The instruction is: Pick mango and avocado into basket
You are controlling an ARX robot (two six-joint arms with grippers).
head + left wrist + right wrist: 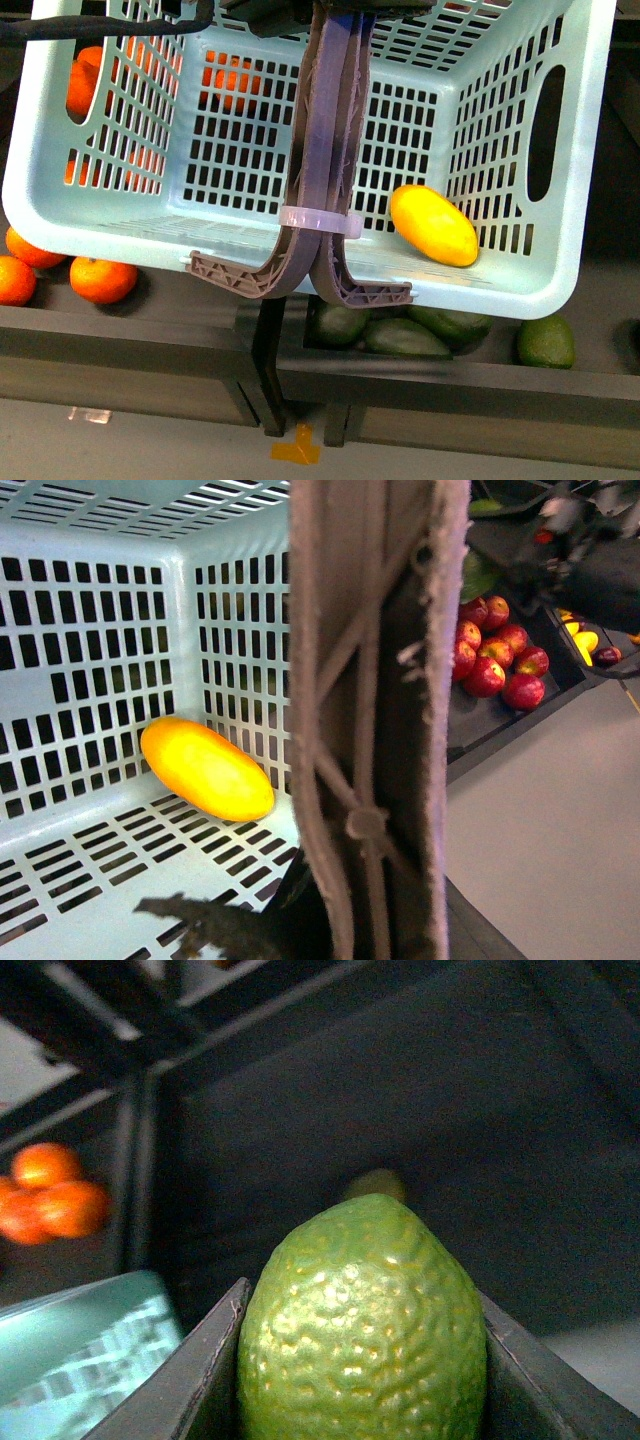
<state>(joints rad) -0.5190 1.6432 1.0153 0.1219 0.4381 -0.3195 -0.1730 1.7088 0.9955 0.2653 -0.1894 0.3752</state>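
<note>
Basket: light turquoise plastic with slotted walls and floor, tilted in the front view above the desk. Its brown-grey handles stand together, bound by a white tie.

Mango: yellow-orange and oblong, lying on the basket floor in the corner on the robot's left, against the slotted wall. It lies well apart from the handles.

Avocado: green with pebbled skin, seen in the right wrist view. It stands narrow end away from the camera and is outside the basket, a corner of which shows beside it.

Right gripper: closed part-way, with both dark fingers pressed to the avocado's sides.

Left gripper: dark hardware at the top of the handles. I cannot tell how its jaws stand, because the handle fills the left wrist view.

Oranges: a group on the desk at the robot's right, partly under the basket.

Loose avocados: several in a desk compartment under the basket's front rim, and one more further right in the front view.

Red apples: a cluster in a dark tray beyond the handle, in the left wrist view.
</note>
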